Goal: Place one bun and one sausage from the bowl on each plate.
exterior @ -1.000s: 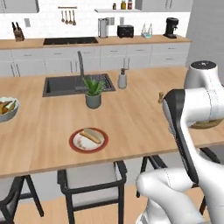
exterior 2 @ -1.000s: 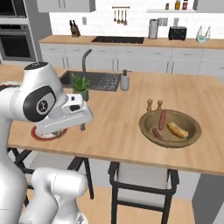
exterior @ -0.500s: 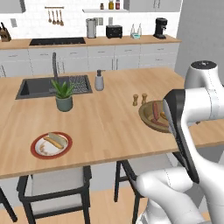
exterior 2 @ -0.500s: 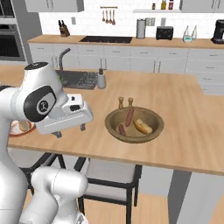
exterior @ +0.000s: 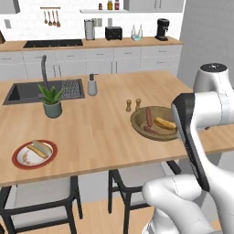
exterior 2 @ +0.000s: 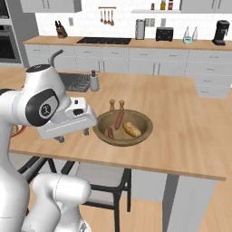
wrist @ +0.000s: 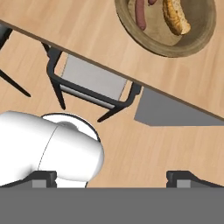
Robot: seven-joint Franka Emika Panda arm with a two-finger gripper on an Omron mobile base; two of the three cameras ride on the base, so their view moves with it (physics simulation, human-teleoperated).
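The robot's base has rolled along the counter, so the whole view has slid sideways.

The brown bowl (exterior: 154, 122) now sits closer to the robot than before, on the wooden counter (exterior: 100, 123), with a bun (exterior: 165, 123) and two sausages (exterior: 148, 117) inside. The plate (exterior: 34, 153), which holds a bun and sausage, now appears further to the left. The gripper (wrist: 111, 177) has its fingers wide apart with nothing in them, above the floor by a chair (wrist: 92, 87).
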